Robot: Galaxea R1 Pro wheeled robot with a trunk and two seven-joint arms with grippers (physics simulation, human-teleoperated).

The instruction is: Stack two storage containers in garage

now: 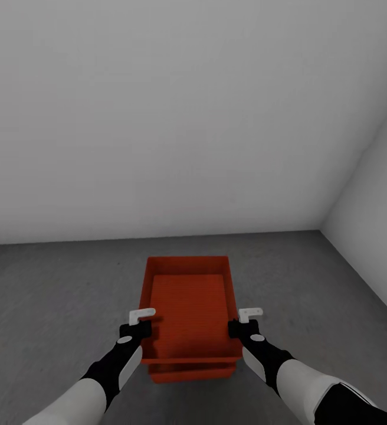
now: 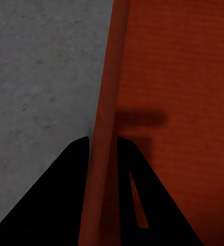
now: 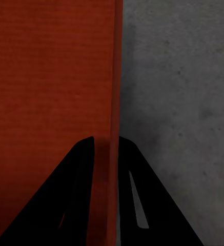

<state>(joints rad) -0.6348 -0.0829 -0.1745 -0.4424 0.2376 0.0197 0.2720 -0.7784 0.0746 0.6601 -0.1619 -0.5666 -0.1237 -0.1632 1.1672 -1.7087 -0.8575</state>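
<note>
An orange-red storage container [image 1: 187, 307] sits level in front of me over the dark grey floor [image 1: 52, 295]. Under its near end shows the rim of a second, alike container [image 1: 190, 373], lined up with it. I cannot tell whether the upper one rests on it or hangs just above. My left gripper [image 1: 141, 321] is shut on the upper container's left wall [image 2: 109, 92], one finger on each side of it. My right gripper [image 1: 239, 321] grips the right wall [image 3: 114, 77] the same way. The inside of the upper container is empty.
A plain white wall [image 1: 158, 118] stands a short way beyond the containers. A second white wall [image 1: 376, 236] meets it in a corner at the right. Speckled concrete floor lies on both sides of the containers [image 2: 40, 77] [image 3: 178, 102].
</note>
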